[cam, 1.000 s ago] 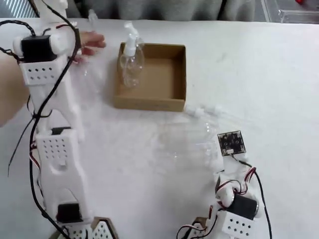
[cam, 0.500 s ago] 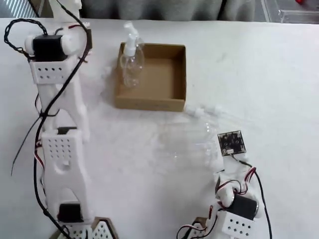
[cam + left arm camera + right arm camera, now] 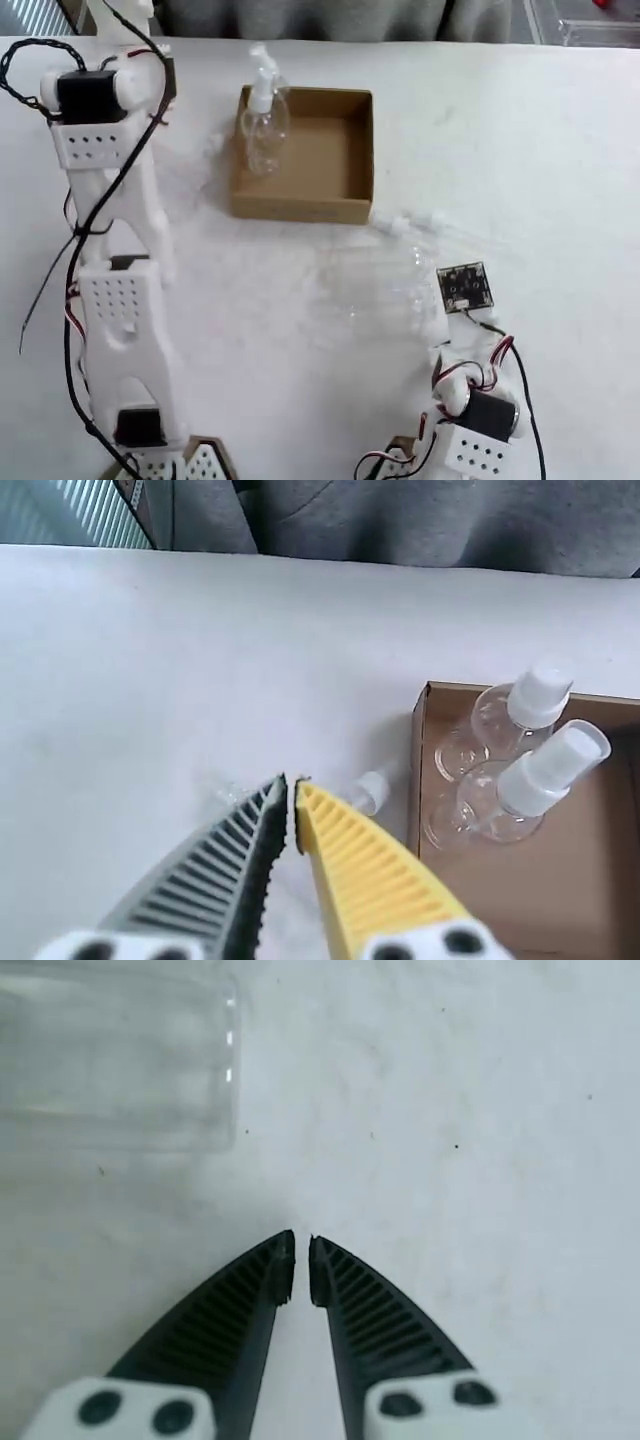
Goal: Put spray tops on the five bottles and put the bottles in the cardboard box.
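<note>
The work is sitting partway through, by the look of it: two capped bottles [image 3: 500,798] are standing in the far left corner of the cardboard box [image 3: 340,208], while others are waiting uncapped on the table [image 3: 560,150]. The step in hand is probably the fetching of another top or bottle for assembly.

The left arm [image 3: 110,230] is stretching far up the left side of the table, its wrist pointing down at the surface just beside the box. The left gripper [image 3: 291,785] is showing its grey and yellow fingers pressed together with nothing between them. A loose spray top [image 3: 370,792] is lying on the table between those fingertips and the box wall, near but not touching either. Taking it would call for the fingers parting first, then a short shift toward the box and a lowering over the top.

The right arm [image 3: 470,420] is sitting folded low at the near right. The right gripper [image 3: 301,1250] is hovering over bare table, its black fingers nearly meeting and gripping nothing. A clear bare bottle [image 3: 110,1060] is lying on its side beyond those tips, well apart. More spray tops [image 3: 400,226] are lying off the box's near right corner, with faint clear bottles [image 3: 385,290] just below them
</note>
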